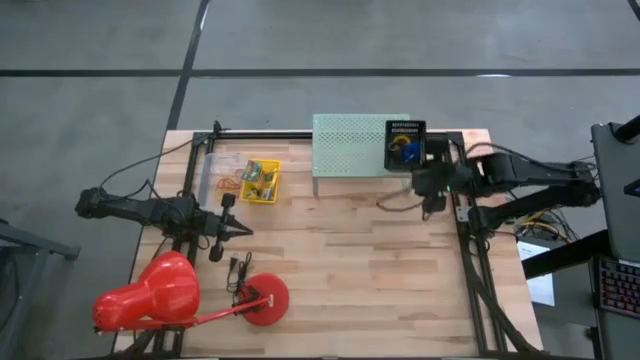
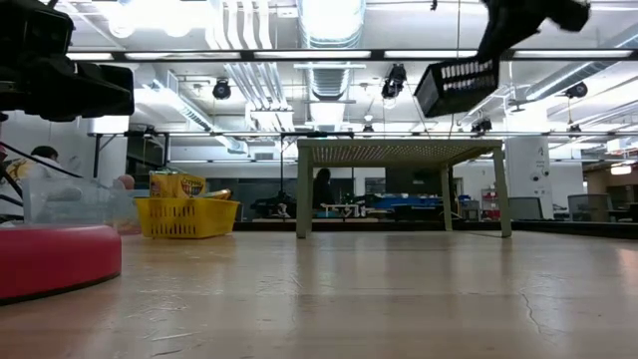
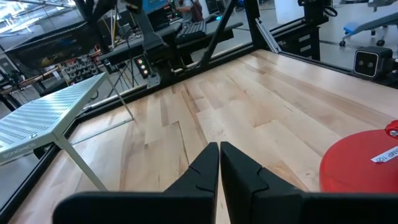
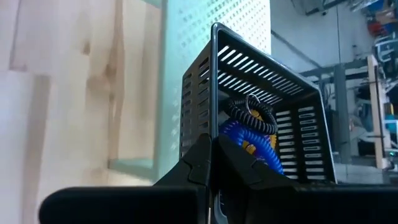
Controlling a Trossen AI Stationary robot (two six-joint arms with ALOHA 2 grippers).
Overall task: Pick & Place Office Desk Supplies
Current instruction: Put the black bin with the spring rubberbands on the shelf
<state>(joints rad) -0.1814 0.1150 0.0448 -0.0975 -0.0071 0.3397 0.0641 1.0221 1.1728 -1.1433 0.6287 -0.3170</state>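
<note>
The right tool [image 4: 210,155] is clamped on the rim of a black slotted basket [image 1: 405,144], holding it tilted in the air over the right end of the mint-green perforated shelf [image 1: 350,146]. Inside lie a black coil loop [image 4: 250,113] and a blue one [image 4: 239,138]. The left tool [image 3: 219,163], pinched narrow and empty, hovers low above the table [image 1: 350,260], its arm stretched level beside the red lamp [image 1: 150,293]. A yellow basket [image 1: 262,181] of crayon boxes [image 1: 258,177] sits left of the shelf.

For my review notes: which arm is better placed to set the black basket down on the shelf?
Right. The right gripper is shut on the black basket, held above the mint-green shelf. The left gripper waits shut, far off near the red lamp.
</note>
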